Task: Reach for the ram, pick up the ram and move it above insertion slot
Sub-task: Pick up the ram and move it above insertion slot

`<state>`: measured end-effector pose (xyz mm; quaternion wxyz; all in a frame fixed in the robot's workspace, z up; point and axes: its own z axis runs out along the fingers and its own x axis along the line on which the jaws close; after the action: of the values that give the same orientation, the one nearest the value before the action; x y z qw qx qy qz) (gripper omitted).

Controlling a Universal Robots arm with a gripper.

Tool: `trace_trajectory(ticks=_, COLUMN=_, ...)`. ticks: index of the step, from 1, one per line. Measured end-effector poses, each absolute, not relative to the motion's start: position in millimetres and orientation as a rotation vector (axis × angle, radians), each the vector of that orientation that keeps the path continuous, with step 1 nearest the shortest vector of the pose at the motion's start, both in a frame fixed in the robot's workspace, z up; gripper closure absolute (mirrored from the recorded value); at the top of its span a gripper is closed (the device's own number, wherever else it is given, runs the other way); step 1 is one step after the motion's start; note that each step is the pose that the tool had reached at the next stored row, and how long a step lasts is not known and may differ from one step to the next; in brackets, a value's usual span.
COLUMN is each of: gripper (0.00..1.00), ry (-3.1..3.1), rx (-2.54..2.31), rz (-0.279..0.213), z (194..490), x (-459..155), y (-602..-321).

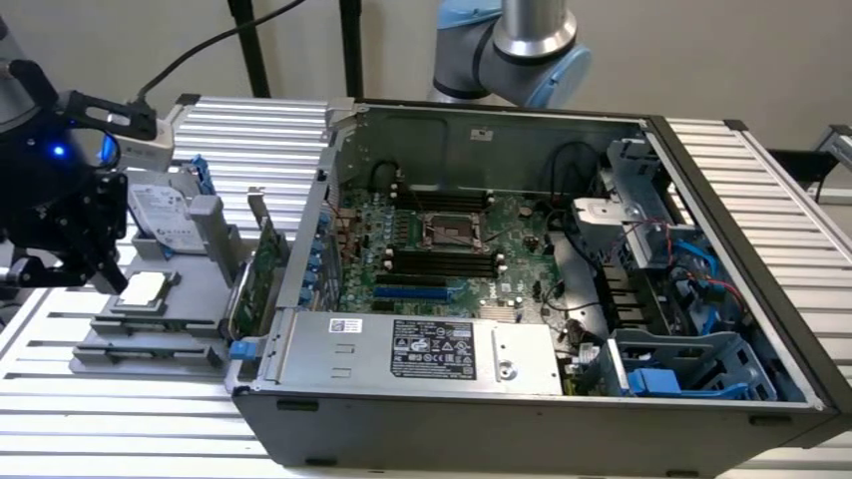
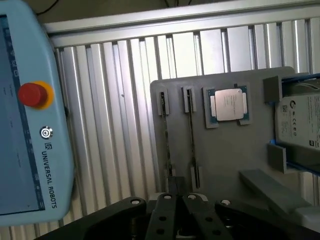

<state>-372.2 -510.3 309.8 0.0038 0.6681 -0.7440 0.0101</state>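
Observation:
The ram (image 2: 167,145) stands on edge as a thin dark strip between two clips on the grey holder tray (image 2: 225,160). A similar thin strip (image 2: 191,135) runs beside it. My gripper (image 2: 177,202) hangs above the tray's near edge, just short of these strips, with its black fingers shut together and nothing between them. In the exterior view the gripper (image 1: 40,267) hovers at the far left, over the left side of the tray (image 1: 100,324). The motherboard's black memory slots (image 1: 440,264) lie inside the open computer case (image 1: 533,399).
A processor (image 2: 229,105) and a hard drive (image 2: 300,122) also sit on the tray. A green expansion card (image 1: 266,264) with a blue tab stands between the tray and the case. A teach pendant (image 2: 30,150) with a red button lies on the ribbed metal table (image 2: 125,100).

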Motion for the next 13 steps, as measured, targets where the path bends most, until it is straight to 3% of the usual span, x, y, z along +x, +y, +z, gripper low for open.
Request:
trace_trajectory(ticks=9, gripper=0.88, ry=-2.305, rx=2.123, rz=0.033, z=309.8, x=-374.1, y=-516.8)
trace_trajectory(ticks=13, gripper=0.7, ry=-2.3, rx=2.126, rz=0.035, z=309.7, x=-374.6, y=-517.8)
